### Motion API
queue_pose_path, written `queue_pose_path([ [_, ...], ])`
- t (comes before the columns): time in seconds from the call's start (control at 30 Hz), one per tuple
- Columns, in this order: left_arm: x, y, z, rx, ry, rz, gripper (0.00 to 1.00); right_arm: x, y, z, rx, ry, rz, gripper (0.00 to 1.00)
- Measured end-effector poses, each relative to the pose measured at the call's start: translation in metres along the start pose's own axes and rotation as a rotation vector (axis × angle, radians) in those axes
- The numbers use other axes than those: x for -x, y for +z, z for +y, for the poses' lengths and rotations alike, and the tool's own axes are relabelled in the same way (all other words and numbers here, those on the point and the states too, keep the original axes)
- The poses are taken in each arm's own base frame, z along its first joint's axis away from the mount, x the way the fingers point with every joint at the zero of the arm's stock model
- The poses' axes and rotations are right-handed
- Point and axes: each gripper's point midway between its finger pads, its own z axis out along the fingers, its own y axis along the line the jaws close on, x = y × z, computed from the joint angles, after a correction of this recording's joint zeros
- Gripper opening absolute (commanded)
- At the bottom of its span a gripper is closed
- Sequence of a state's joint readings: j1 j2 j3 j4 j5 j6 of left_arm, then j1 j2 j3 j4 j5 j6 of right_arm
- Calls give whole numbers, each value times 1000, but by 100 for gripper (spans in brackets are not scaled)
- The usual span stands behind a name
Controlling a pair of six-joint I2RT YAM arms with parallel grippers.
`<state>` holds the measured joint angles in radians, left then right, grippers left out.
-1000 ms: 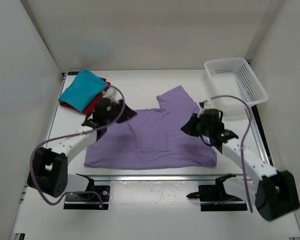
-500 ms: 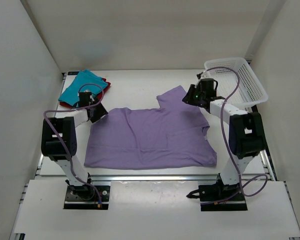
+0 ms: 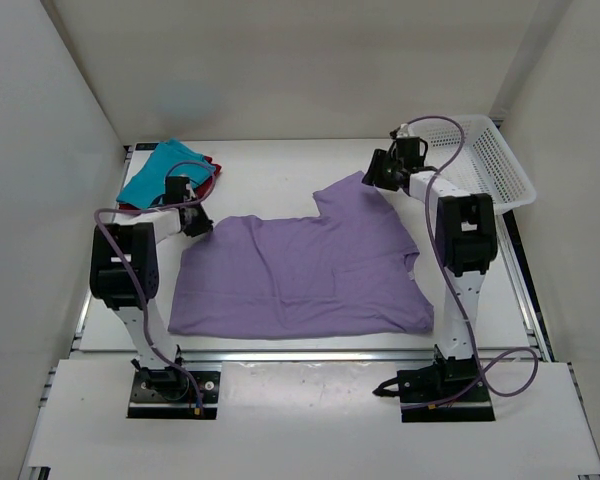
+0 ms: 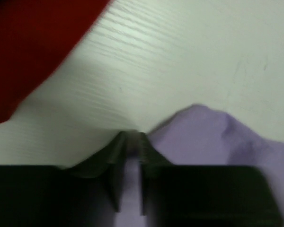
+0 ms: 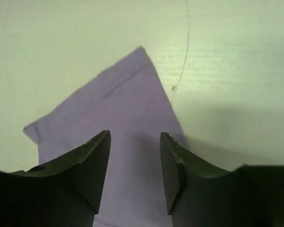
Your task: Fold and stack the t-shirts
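Observation:
The lavender t-shirt lies spread flat in the middle of the table. My left gripper sits at its far left corner. In the left wrist view its jaws stand nearly together with a strip of lavender cloth between them. My right gripper hovers over the far right sleeve, open, with the sleeve's pointed tip below and nothing pinched. The teal t-shirt lies folded on the dark red t-shirt at the far left; the red one also fills the left wrist view's top corner.
A white mesh basket stands at the far right corner, just behind the right arm. White walls close in the table on the left, right and back. Both arm bases stand at the near edge.
Both arms swung from over the shirt to its far corners. The left jaws closed on the lavender cloth. The right jaws opened over the sleeve.

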<state>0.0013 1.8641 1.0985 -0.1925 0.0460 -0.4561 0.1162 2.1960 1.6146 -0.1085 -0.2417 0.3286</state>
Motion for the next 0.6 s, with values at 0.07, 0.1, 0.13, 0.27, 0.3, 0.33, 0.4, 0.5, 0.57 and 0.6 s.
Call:
queue_pose_path([
  [0.07,-9,0,-8,-12,23,24,0,9,9,-1,0,-13,-5,46],
  [0.1,-14,-1,-13,-19,34,35,0,14,12,-1,0,-18,-8,46],
  [0.13,-16,-3,-19,-25,47,36,0,17,16,-2,-1,-20,-10,46],
  [0.27,-23,-26,-40,-55,89,13,0,20,27,-6,-1,-31,0,46],
  [0.3,-24,-36,-45,-67,98,-3,0,17,29,-7,-3,-30,8,47],
  [0.33,-27,-50,-51,-80,112,-30,0,14,29,-10,-6,-29,19,48],
  [0.4,-36,-79,-64,-116,146,-89,4,11,31,-12,-8,-27,34,52],
  [0.5,-70,-121,-89,-222,211,-143,14,18,39,-14,-5,-31,41,51],
  [0.57,-99,-134,-92,-283,239,-125,26,30,46,-14,-1,-44,29,53],
  [0.6,-109,-132,-82,-271,232,-105,35,38,51,-13,2,-52,17,52],
])
